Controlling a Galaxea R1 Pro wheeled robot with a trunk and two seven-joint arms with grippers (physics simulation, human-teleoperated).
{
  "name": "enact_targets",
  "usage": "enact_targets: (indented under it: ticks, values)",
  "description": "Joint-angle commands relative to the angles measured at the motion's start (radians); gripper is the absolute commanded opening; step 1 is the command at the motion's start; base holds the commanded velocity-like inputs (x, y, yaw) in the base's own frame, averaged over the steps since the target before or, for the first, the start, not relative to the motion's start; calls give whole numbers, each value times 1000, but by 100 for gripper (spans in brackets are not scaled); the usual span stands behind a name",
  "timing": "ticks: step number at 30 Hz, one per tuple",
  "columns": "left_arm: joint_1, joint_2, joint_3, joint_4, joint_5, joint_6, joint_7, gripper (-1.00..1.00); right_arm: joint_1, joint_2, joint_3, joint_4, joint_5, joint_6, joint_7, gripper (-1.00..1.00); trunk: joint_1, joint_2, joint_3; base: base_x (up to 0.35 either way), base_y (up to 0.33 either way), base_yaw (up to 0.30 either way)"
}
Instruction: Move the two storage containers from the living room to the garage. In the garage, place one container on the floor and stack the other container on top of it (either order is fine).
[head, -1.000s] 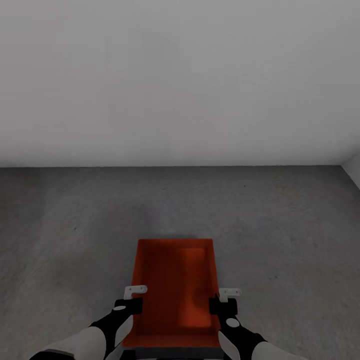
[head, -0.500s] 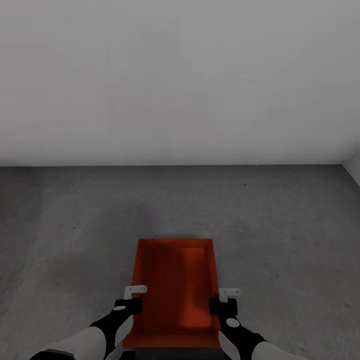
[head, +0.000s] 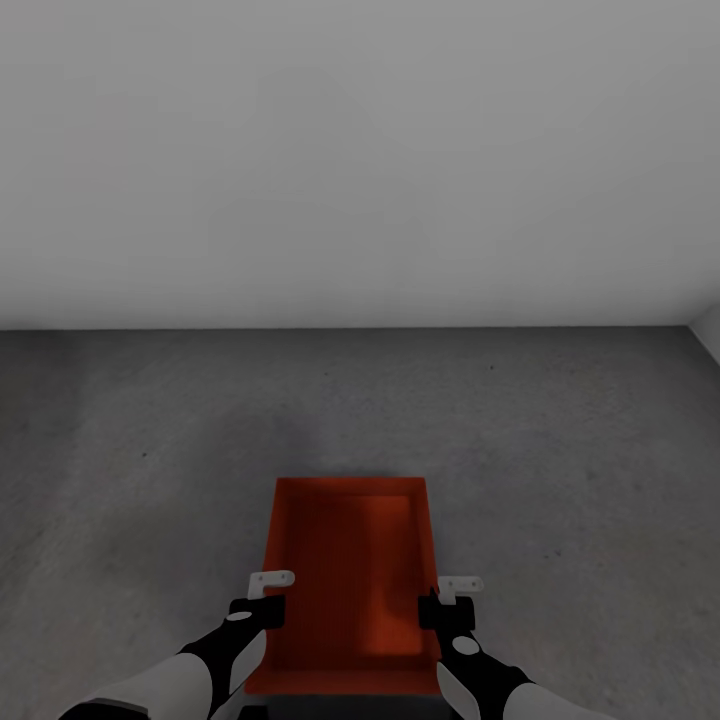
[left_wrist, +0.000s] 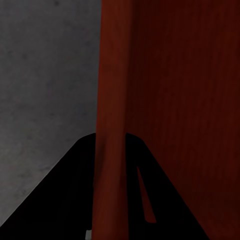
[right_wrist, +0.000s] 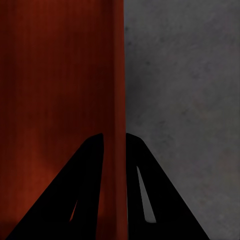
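An orange-red storage container (head: 345, 585) hangs between the two grippers over the grey concrete garage floor (head: 560, 450), with a plain white wall (head: 360, 160) ahead. The left gripper (head: 262, 598) is clamped on the container's left long wall; in the left wrist view that ribbed wall (left_wrist: 112, 125) runs straight between the dark fingers (left_wrist: 75, 190). The right gripper (head: 448, 600) pinches the opposite wall the same way, its fingers (right_wrist: 85, 190) closing on the rim from either side. The bin reaches forward of both grippers, open top up and roughly level. This looks like the carrying stage near its end, with the set-down to come. Whether a second container waits below cannot be told. The next move calls for both arms lowering together, keeping the bin level, and releasing only once it is resting on something.
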Motion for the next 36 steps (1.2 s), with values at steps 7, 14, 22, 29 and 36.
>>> enact_targets:
  ticks: [7,14,22,29,36]
  values:
    - [-1,0,63,-48,-6,-72,12,-100,0,0,-14,65,-33,-10,-23,-100,27,-50,-23,0,0,0]
    - [-1,0,63,-48,-6,-72,12,-100,0,0,-14,65,-33,-10,-23,-100,54,-99,-44,0,0,0]
    - [-1,0,63,-48,-6,-72,12,-100,0,0,-14,65,-33,-10,-23,-100,84,-155,-70,0,0,0]
    - [-1,0,63,-48,-6,-72,12,-100,0,0,-14,65,-33,-10,-23,-100,111,-204,-91,0,0,0]
    - [-1,0,63,-48,-6,-72,12,-100,0,0,-14,64,-33,-10,-23,-100,138,-253,-113,0,0,0]
